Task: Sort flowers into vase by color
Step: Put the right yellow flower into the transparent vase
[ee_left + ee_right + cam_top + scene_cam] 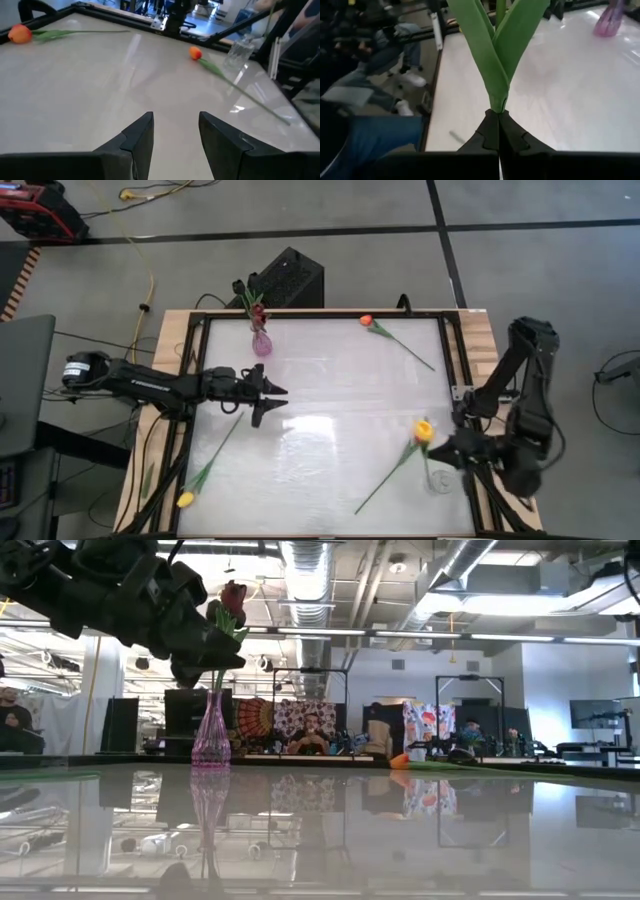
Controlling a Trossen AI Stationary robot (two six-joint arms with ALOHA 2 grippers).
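Note:
My right gripper (498,131) is shut on a green tulip stem by the table's right edge, beside a clear vase (437,481). An orange tulip (424,430) lies next to it, stem running toward the near edge. My left gripper (270,395) is open and hovers left of the table's centre, touching nothing. A pink vase (261,343) at the far edge holds a dark red tulip (232,598). An orange tulip (366,321) lies far right. A yellow one (185,500) lies near left. My right gripper pinches the stem between its two fingertips, just where the leaves join (498,106). The leaves (492,45) rise away from the fingers. The fingers hide the stem below the hold. The head lies outside the wrist view.
A dark frame (190,380) rims the glossy white table top. A black box (288,277) stands behind the far edge. Free surface lies between the two arms in the middle. People sit in the room beyond the table.

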